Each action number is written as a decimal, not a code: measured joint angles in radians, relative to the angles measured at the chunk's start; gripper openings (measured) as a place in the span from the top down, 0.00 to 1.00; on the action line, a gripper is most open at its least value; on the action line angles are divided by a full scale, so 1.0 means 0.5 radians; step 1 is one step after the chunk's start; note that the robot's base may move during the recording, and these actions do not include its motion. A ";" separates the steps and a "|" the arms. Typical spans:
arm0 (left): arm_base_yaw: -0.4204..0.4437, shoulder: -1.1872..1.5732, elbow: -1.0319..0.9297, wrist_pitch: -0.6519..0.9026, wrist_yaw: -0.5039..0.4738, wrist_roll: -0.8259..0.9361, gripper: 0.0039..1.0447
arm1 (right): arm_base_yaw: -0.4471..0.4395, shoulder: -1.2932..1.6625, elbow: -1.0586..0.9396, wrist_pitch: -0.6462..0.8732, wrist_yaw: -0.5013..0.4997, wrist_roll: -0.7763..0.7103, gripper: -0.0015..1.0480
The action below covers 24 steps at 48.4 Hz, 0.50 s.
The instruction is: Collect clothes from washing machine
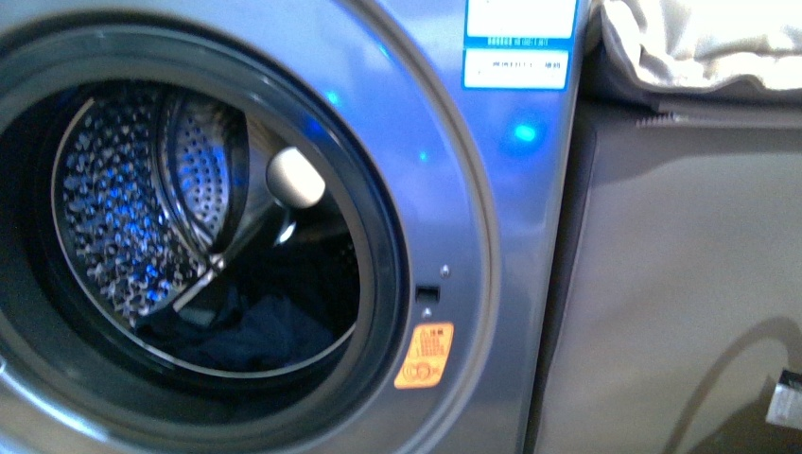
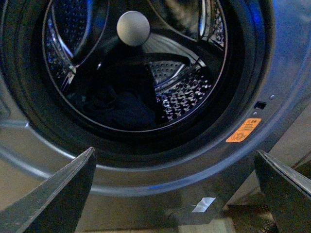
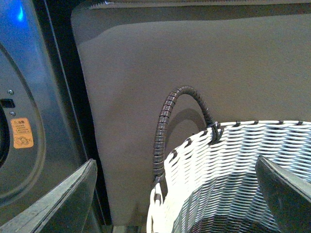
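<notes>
Nothing collected yet: the dark navy clothes (image 1: pixel 255 336) lie low in the grey metallic front-loading washing machine (image 1: pixel 473 236), lower left of the front view. The left end effector (image 2: pixel 174 160) and right end effector (image 3: pixel 175 165) gape apart, empty.

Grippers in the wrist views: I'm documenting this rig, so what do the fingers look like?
Each of the left gripper and right gripper shows two dark grey, flat, wedge-shaped fingers tapering to pointed tips, with a lighter edge. No markings or cables show. The front view shows neither arm.
</notes>
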State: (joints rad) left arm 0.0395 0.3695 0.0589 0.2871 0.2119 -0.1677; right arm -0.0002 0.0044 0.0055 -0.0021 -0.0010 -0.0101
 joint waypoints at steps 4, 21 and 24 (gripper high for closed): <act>-0.011 0.250 0.040 0.228 0.027 0.025 0.06 | 0.000 0.000 0.000 0.000 0.000 0.000 0.07; -0.011 1.670 0.565 1.045 0.082 0.079 0.06 | 0.000 0.000 0.000 0.000 -0.001 0.000 0.07; -0.040 1.845 0.687 1.086 0.072 0.092 0.06 | 0.000 0.000 0.000 0.000 0.000 0.000 0.07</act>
State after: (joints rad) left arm 0.0193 1.2919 0.4023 0.8299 0.2481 -0.1215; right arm -0.0002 0.0044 0.0055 -0.0021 -0.0010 -0.0101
